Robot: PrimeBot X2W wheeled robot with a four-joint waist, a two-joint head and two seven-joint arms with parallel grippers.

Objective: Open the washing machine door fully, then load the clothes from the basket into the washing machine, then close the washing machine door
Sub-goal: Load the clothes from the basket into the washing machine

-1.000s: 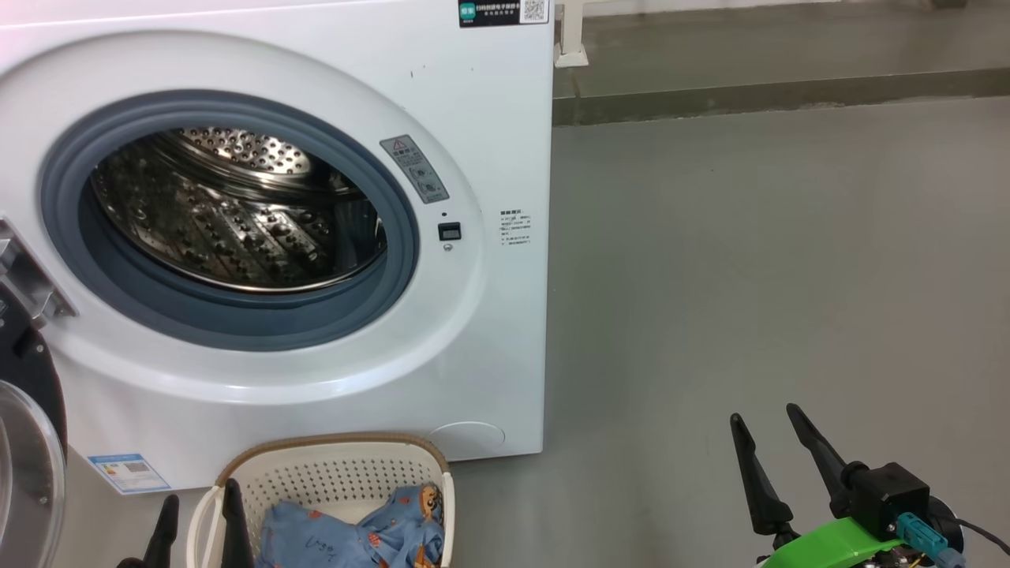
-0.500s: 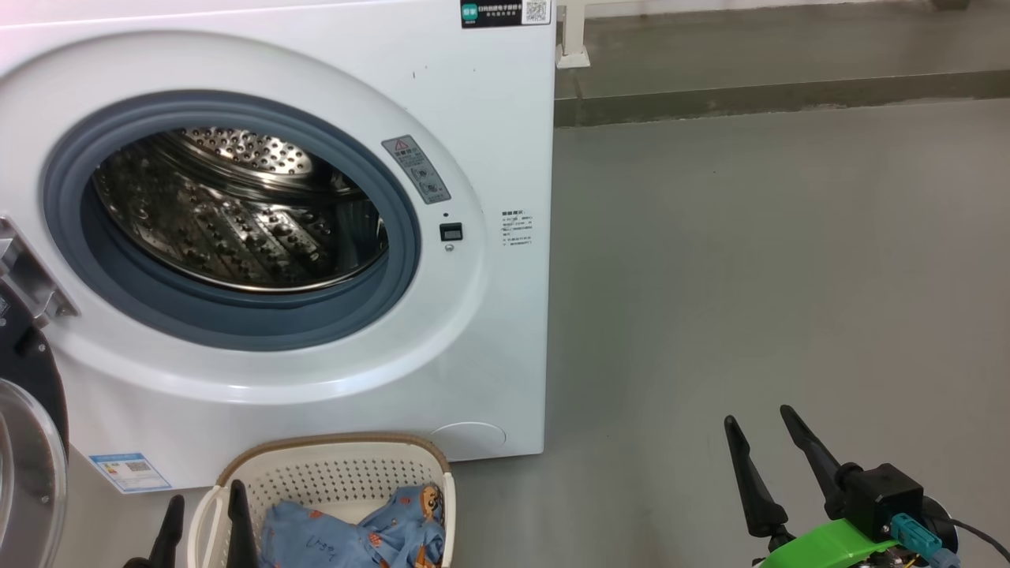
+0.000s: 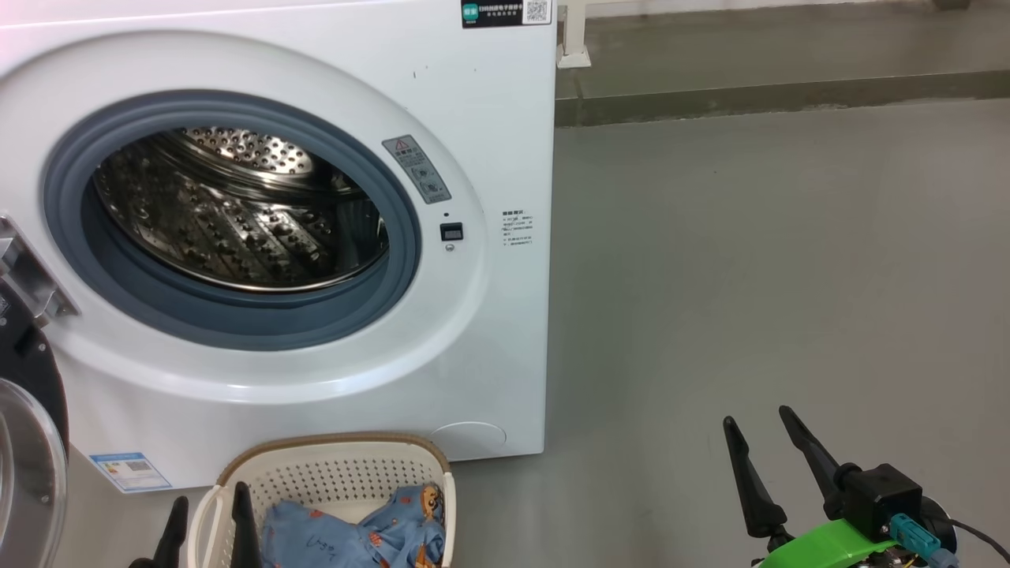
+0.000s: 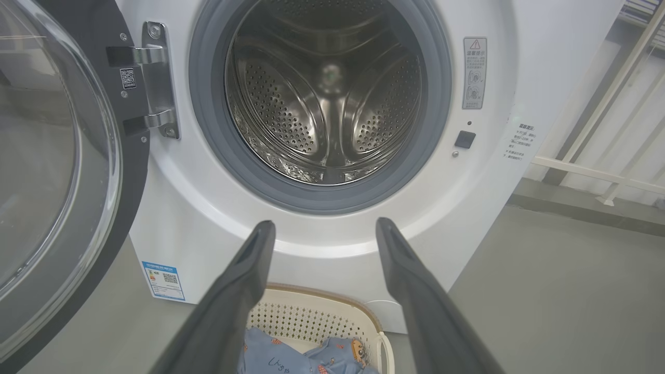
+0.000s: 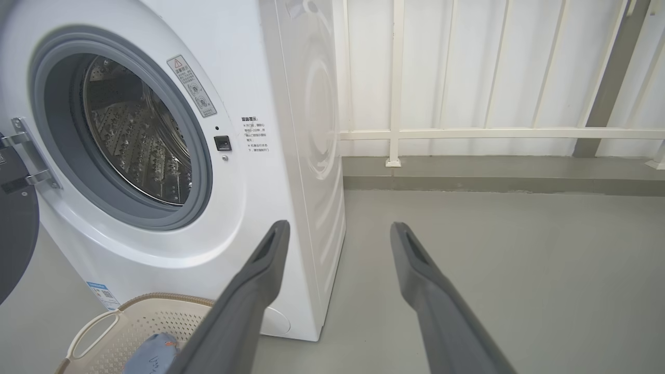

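The white washing machine [image 3: 481, 118] stands with its steel drum [image 3: 237, 213] exposed. Its door [image 4: 57, 171], black-rimmed with a clear glass bowl, is swung wide to the left on its hinge. On the floor before the machine sits the cream basket [image 3: 331, 465] holding light-blue printed clothes [image 3: 355, 536]. My left gripper [image 3: 209, 505] is open at the basket's left rim; in the left wrist view the left gripper [image 4: 319, 226] points at the drum above the basket [image 4: 322, 311]. My right gripper [image 3: 761, 422] is open and empty over bare floor, right of the machine.
Grey floor [image 3: 750, 237] stretches to the right of the machine. A white railing [image 5: 467, 133] on a low kerb runs along the back. The open door [image 3: 28, 442] takes up the space at the far left.
Almost nothing has changed; my right gripper has drifted very slightly left and the left fingertips sit a touch lower.
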